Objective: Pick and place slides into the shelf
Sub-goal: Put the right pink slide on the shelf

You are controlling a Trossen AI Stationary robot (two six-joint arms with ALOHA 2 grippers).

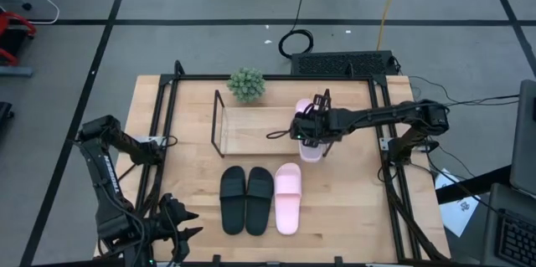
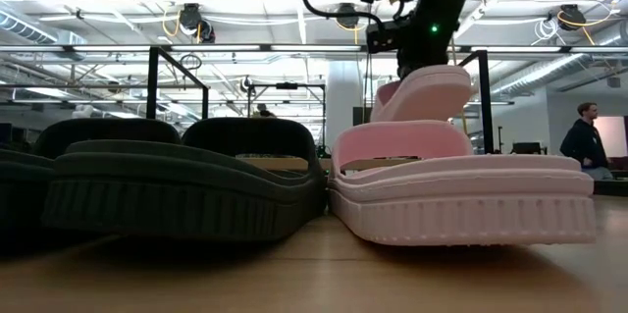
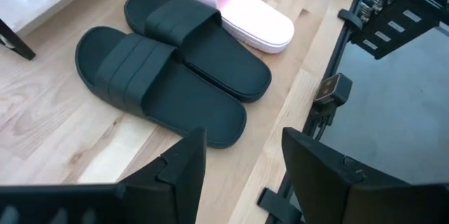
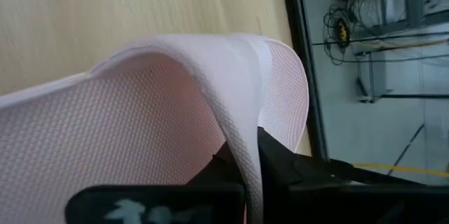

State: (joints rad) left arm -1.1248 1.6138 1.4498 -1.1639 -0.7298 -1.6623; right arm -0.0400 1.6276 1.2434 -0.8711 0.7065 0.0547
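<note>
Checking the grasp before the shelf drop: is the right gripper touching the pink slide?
Touching. The right wrist view shows the right gripper pinching the pink slide's strap.

Past our left gripper [image 3: 242, 171], whose two dark fingers [image 3: 179, 175] stand apart with bare wood between them, we see two black slides [image 3: 165, 76] lying side by side on the light wooden table [image 3: 49, 133], soles down and touching along their inner edges. Just beyond them lies a pale pink slide [image 3: 245, 13], touching the farther black one. A black metal frame rail [image 3: 330, 90] runs along the table's edge, with grey floor [image 3: 400, 112] beyond it
</note>
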